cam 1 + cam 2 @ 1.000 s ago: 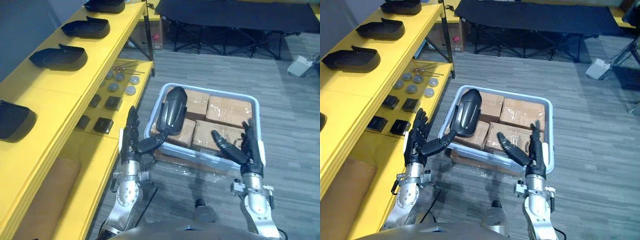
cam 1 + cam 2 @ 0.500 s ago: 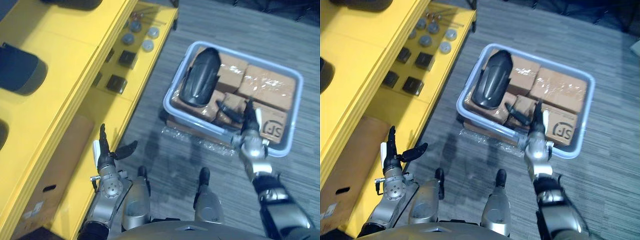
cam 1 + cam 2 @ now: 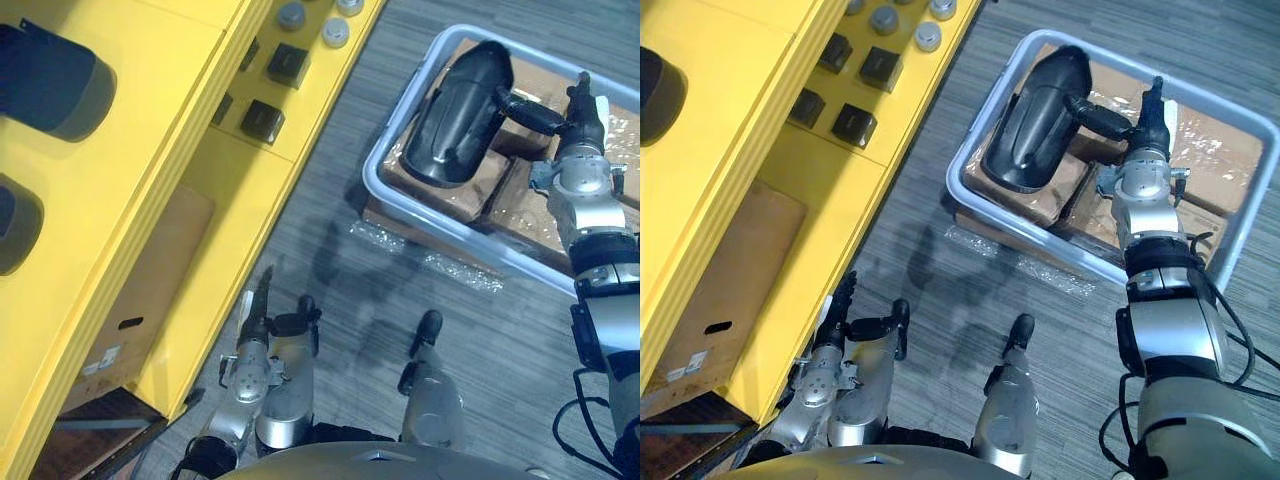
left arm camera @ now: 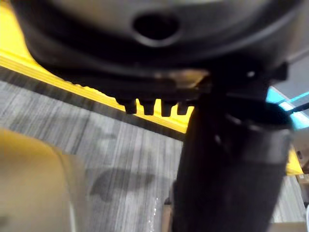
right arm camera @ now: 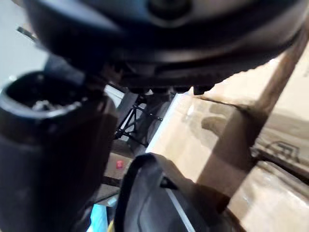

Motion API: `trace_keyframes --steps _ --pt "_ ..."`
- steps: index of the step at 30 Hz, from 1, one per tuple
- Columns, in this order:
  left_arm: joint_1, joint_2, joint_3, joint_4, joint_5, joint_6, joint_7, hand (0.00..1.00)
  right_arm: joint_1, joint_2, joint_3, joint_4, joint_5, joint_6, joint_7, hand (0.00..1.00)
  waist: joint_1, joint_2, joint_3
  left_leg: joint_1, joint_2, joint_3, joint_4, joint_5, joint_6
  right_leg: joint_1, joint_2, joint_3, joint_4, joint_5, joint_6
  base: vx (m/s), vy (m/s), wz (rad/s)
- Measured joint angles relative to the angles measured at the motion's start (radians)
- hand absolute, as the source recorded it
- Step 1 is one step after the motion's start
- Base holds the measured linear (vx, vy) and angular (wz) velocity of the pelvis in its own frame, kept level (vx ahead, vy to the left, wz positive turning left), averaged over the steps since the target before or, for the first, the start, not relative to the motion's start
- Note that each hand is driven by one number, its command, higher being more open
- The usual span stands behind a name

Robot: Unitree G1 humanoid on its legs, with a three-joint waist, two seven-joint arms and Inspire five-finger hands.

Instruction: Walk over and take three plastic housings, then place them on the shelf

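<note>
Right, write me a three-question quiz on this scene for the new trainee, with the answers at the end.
1. True or false: the bin holds three plastic housings.
2. What does the plastic housing lie on? A) cardboard boxes B) folded cloth C) a metal tray
3. Which hand is over the bin?
Key: 1. False, one housing is in it. 2. A. 3. The right hand; the left hand is low beside the yellow shelf.
</note>
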Motion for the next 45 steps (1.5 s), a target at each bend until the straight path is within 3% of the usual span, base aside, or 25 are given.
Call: trace_keyframes --steps 7,10,11,17,20,23,29,37,45 --pt "-0.011 -0.012 0.000 0.042 -0.077 -0.033 0.028 1.00 -0.044 -0.017 0.030 0.045 -0.029 0.119 0.045 1.00 0.020 0.006 0.003 -0.023 0.000 -0.010 0.020 -0.001 -0.001 -0.015 -0.002 -0.024 0.014 0.000 0.000 -0.07 0.015 0.01" --pt "-0.037 -0.022 -0.021 0.064 -0.086 -0.036 0.034 1.00 -0.077 -0.057 0.041 0.064 -0.092 0.143 0.060 1.00 0.039 0.030 0.015 -0.025 -0.001 -0.012 0.016 0.001 -0.001 -0.020 -0.003 -0.026 0.016 0.000 0.000 -0.05 0.021 -0.01" --pt "-0.040 -0.023 -0.022 0.067 -0.086 -0.037 0.035 1.00 -0.088 -0.063 0.046 0.072 -0.098 0.149 0.060 0.00 0.042 0.034 0.016 -0.028 -0.002 -0.013 0.015 0.002 -0.002 -0.025 -0.003 -0.026 0.017 0.000 0.000 -0.04 0.014 -0.02" --pt "-0.042 -0.031 -0.030 0.082 -0.122 -0.072 0.041 1.00 -0.192 -0.103 0.099 0.160 -0.219 0.184 0.062 0.00 0.050 0.046 0.015 -0.052 -0.012 -0.029 -0.011 0.035 -0.002 -0.061 -0.009 -0.040 0.030 -0.001 0.001 -0.01 0.008 0.06" --pt "-0.046 -0.030 -0.035 0.091 -0.125 -0.095 0.048 1.00 -0.207 -0.144 0.122 0.198 -0.315 0.208 0.060 0.00 0.070 0.047 0.015 -0.054 -0.016 -0.033 -0.026 0.045 -0.003 -0.065 -0.014 -0.050 0.032 -0.002 0.000 -0.03 0.010 0.07" --pt "-0.049 -0.028 -0.044 0.111 -0.125 -0.116 0.059 1.00 -0.218 -0.153 0.157 0.207 -0.411 0.251 0.056 0.00 0.072 0.050 0.013 -0.055 -0.020 -0.043 -0.043 0.054 -0.008 -0.067 -0.016 -0.065 0.032 -0.004 -0.003 -0.02 0.002 0.10" --pt "-0.053 -0.022 -0.082 0.121 -0.154 -0.129 0.067 1.00 -0.222 -0.146 0.195 0.276 -0.435 0.338 0.123 0.00 0.095 0.070 -0.001 -0.056 -0.027 -0.056 -0.077 0.075 -0.011 -0.077 -0.021 -0.081 0.032 -0.009 -0.007 0.02 -0.001 0.06" --pt "-0.052 -0.021 -0.096 0.125 -0.154 -0.144 0.069 1.00 -0.201 -0.138 0.194 0.282 -0.460 0.313 0.124 0.00 0.102 0.077 -0.006 -0.054 -0.033 -0.078 -0.078 0.079 -0.010 -0.074 -0.029 -0.103 0.065 -0.030 -0.009 0.00 0.009 0.07" --pt "-0.023 -0.018 -0.097 0.056 -0.146 -0.150 0.075 1.00 -0.135 -0.138 0.193 0.266 -0.480 0.155 0.074 0.00 0.072 0.074 -0.004 -0.030 -0.030 -0.073 -0.086 0.081 -0.011 -0.057 -0.026 -0.102 0.064 -0.030 -0.010 0.00 0.000 0.00"
